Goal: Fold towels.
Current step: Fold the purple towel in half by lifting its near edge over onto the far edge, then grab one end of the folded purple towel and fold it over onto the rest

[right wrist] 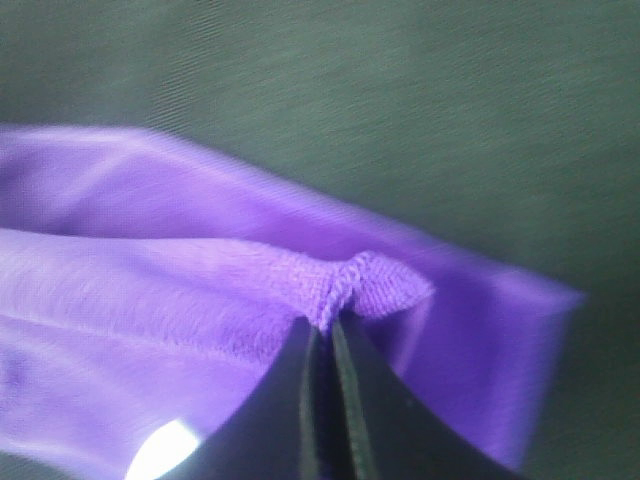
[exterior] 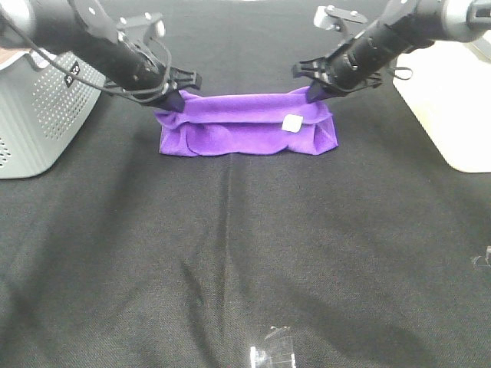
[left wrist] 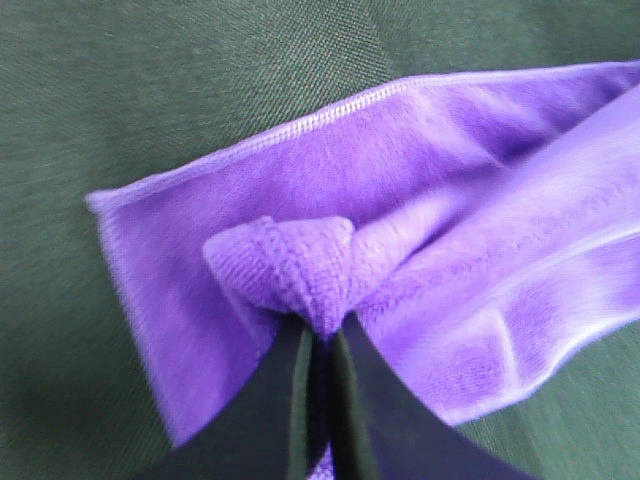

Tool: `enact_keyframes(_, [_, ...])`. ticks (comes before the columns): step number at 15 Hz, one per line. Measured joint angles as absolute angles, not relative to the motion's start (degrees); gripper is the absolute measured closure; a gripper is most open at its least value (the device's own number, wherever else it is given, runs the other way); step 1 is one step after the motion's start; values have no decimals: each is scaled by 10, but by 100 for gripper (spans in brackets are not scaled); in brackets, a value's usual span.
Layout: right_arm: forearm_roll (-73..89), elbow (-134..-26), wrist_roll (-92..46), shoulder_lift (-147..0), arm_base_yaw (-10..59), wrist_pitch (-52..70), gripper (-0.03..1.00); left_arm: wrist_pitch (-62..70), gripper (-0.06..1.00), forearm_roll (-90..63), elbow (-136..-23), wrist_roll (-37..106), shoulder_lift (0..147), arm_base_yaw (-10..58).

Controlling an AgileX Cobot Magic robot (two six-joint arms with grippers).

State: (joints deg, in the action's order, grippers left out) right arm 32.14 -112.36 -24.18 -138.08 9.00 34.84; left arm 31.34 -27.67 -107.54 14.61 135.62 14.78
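- Left gripper (left wrist: 320,335) is clamped on the towel's (exterior: 245,132) far left corner, and right gripper (right wrist: 325,325) on its far right corner. Only the wrist views show the bunched nub between the tips.
- Black cloth (exterior: 230,253) lies under the folded towel.
- Only the high view shows a grey perforated box (exterior: 38,115) left of the towel and a cream box (exterior: 456,107) right of it.
- White label (exterior: 291,123) sits on the towel's right end.
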Motion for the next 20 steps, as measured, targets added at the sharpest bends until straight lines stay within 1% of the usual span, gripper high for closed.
enact_keyframes(2, [312, -1142, -242, -1389, 88, 346, 94, 312, 93, -280, -1092, 146, 1373, 148])
enact_keyframes(4, [311, -1152, -242, -1398, 89, 340, 94, 309, 88, -285, -1100, 146, 1379, 148])
enact_keyframes(5, [309, -1152, -242, -1400, 89, 340, 94, 304, 83, -285, -1101, 146, 1379, 148])
enact_keyframes(6, [301, -1152, -242, -1403, 89, 340, 94, 299, 75, -288, -1101, 146, 1380, 148])
enact_keyframes(7, [300, -1152, -242, -1406, 89, 340, 94, 299, 69, -288, -1101, 146, 1380, 148])
enact_keyframes(9, [295, -1152, -242, -1412, 89, 341, 94, 299, 60, -288, -1101, 146, 1380, 148])
enact_keyframes(10, [286, -1152, -242, -1413, 89, 341, 90, 299, 56, -283, -1101, 146, 1380, 148])
enact_keyframes(11, [277, -1152, -242, -1413, 89, 341, 84, 300, 53, -276, -1101, 146, 1380, 148])
enact_keyframes(12, [277, -1152, -242, -1413, 89, 341, 84, 300, 53, -276, -1101, 146, 1380, 148])
enact_keyframes(14, [257, -1152, -231, -1413, 89, 341, 53, 323, 42, -256, -1101, 140, 1380, 147])
enact_keyframes(15, [256, -1152, -229, -1413, 89, 343, 41, 339, 33, -249, -1102, 125, 1380, 143])
enact_keyframes(16, [256, -1152, -229, -1413, 89, 355, 30, 368, 26, -244, -1111, 108, 1381, 136])
enact_keyframes(17, [252, -1152, -228, -1408, 89, 370, 25, 402, 22, -243, -1123, 95, 1381, 126])
enact_keyframes(18, [246, -1152, -228, -1399, 89, 389, 22, 434, 20, -243, -1139, 90, 1381, 116])
enact_keyframes(20, [241, -1152, -227, -1349, 89, 459, 21, 488, 19, -252, -1179, 88, 1381, 89])
